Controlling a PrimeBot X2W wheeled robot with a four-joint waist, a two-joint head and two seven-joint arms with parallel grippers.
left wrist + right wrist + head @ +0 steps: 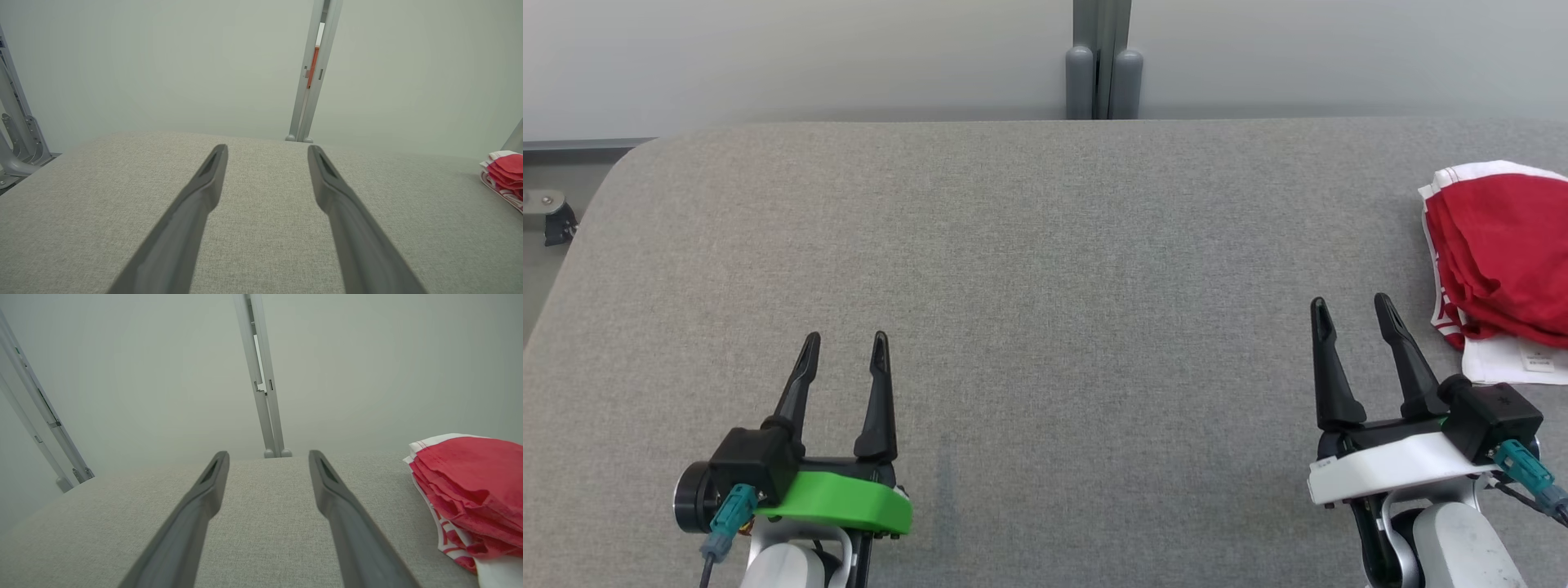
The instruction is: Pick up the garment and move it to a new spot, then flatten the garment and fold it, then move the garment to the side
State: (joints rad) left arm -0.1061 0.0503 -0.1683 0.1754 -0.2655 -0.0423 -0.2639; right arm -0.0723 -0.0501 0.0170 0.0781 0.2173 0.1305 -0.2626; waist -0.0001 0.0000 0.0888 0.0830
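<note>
One folded red-and-white garment (1499, 245) lies at the right side of the grey fabric table (1045, 245), cut off by the head view's right border, just beside the right gripper (1352, 300). The left gripper (845, 335) and the right both hover spread and empty. Open cloth stretches to the rounded far-left corner.

You're seeing the garment (1499, 245) running off the right edge, its label (1538, 360) showing too small to read.
</note>
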